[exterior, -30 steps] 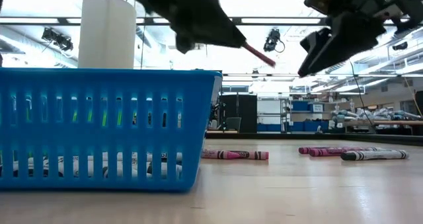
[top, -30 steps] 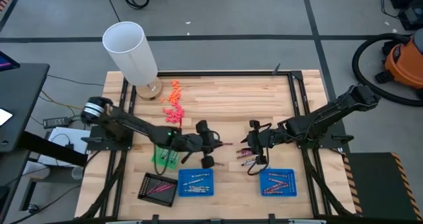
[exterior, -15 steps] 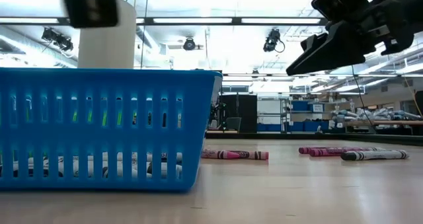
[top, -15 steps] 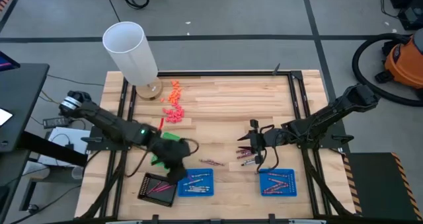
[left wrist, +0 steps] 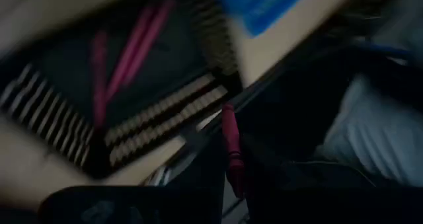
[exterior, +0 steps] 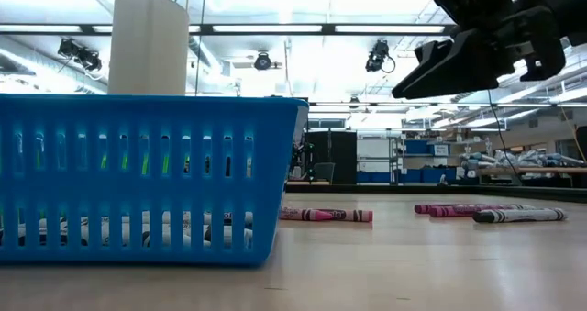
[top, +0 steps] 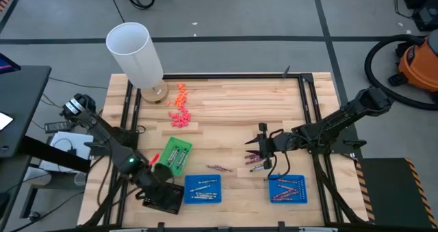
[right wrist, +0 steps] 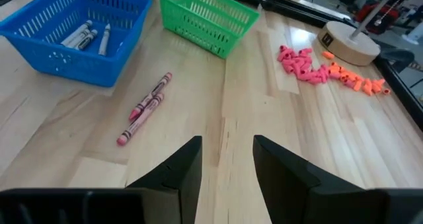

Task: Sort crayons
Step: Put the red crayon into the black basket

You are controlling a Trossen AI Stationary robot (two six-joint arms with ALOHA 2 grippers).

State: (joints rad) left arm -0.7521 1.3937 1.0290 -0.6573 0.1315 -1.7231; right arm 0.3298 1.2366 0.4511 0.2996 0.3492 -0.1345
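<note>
While your left tool [left wrist: 228,168] pinches a maroon crayon [left wrist: 231,151] above the black tray [top: 163,194], your right tool [right wrist: 225,159] hangs wide over the worktop [top: 233,109]

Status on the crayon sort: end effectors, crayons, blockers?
Left end effector shut on a red crayon over the black tray. Right end effector open, empty, above loose crayons. Nothing in the way.

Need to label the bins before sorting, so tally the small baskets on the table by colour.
Blue baskets: 2
Green basket: 1
Black basket: 1
Total: 4
</note>
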